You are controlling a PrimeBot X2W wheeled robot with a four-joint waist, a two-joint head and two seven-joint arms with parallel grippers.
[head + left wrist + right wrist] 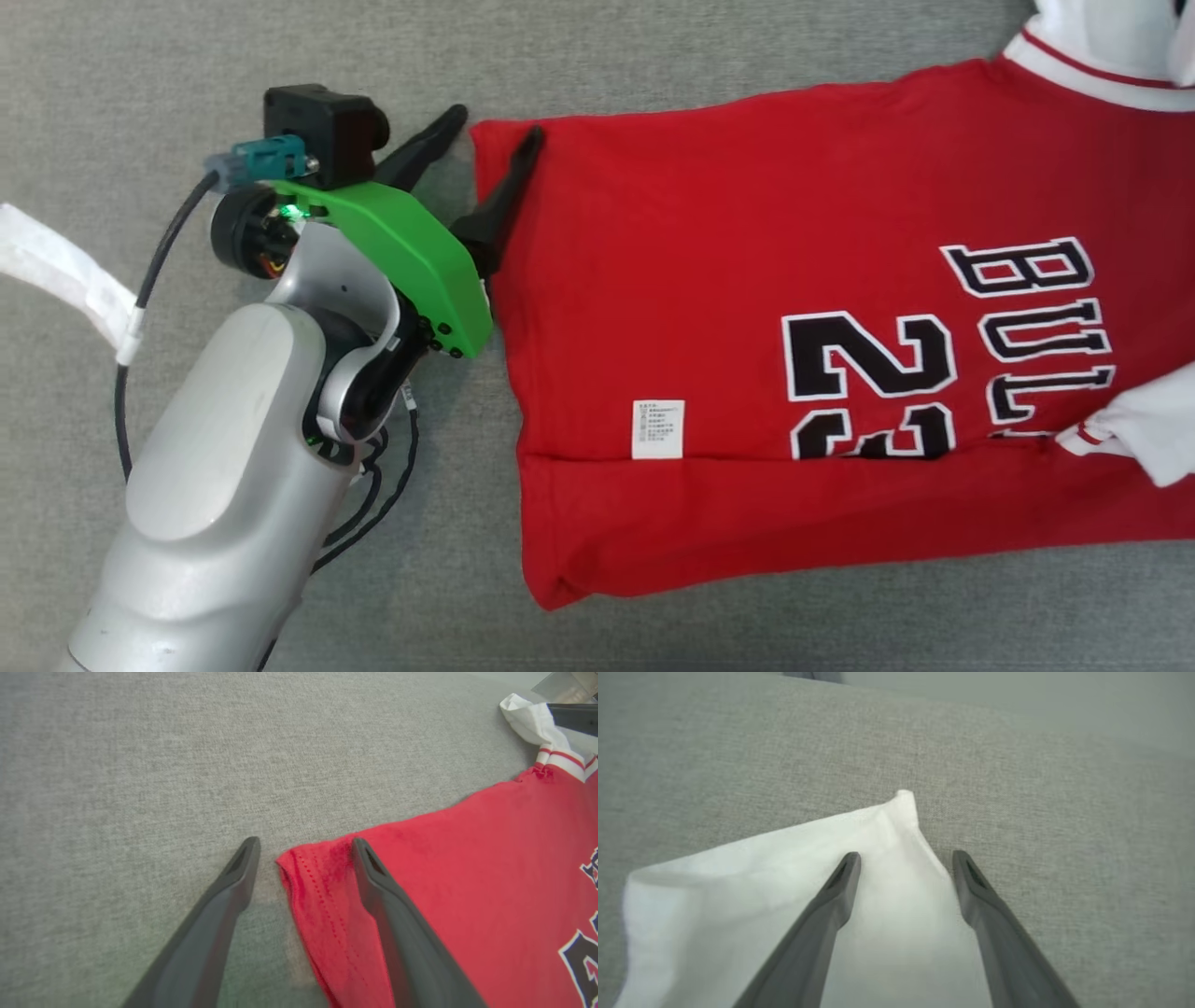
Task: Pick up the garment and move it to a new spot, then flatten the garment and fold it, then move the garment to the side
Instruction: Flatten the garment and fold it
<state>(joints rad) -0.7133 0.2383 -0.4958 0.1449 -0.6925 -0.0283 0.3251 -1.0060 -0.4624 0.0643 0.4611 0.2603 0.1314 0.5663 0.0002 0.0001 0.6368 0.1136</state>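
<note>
A red jersey [709, 280] with black "23" print and white sleeves lies spread on the grey cloth surface, its near edge folded over along a crease by a white care label [658, 429]. My left gripper [496, 124] is open and straddles the jersey's far left hem corner [303, 868], one finger on the grey surface and the other over the red cloth. In the right wrist view my right gripper [906, 855] is open, low over a white sleeve [784, 868], with the sleeve's pointed corner between its fingers.
Grey fabric surface [140, 84] stretches left of and beyond the jersey. A white strip [56, 271] and a black cable [159, 261] lie beside my left forearm. A dark finger [574, 716] of the other arm rests at the white sleeve [532, 718].
</note>
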